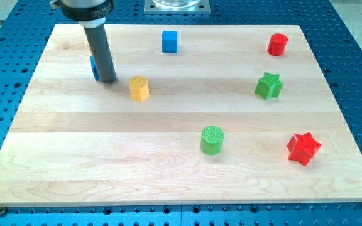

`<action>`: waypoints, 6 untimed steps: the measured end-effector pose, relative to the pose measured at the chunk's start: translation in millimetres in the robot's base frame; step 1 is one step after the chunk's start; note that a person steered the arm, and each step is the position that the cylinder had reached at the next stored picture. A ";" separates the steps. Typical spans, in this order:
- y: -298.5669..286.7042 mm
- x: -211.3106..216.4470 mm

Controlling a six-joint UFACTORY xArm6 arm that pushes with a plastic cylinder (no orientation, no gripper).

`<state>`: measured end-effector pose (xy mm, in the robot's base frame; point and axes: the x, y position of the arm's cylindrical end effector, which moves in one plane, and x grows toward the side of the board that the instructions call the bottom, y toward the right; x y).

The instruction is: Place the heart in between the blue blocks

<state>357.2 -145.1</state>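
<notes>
My tip [109, 81] rests on the board at the view's upper left. A blue block [94, 68] sits right against the rod's left side, mostly hidden by it, so its shape cannot be made out. A blue cube [170, 41] stands near the view's top, right of the rod. A yellow block [139, 88], roughly hexagonal in outline, lies just right of my tip and a little lower, apart from it. No clear heart shape shows; the rod may hide part of the board behind it.
A red cylinder [278, 44] is at the top right, with a green star [269, 85] below it. A green cylinder [212, 139] and a red star [303, 148] lie toward the view's bottom right. The wooden board [74, 169] sits on a blue perforated table.
</notes>
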 end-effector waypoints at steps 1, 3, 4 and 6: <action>-35.9 -11.0; -45.8 -66.1; -42.6 -75.2; -30.0 -63.8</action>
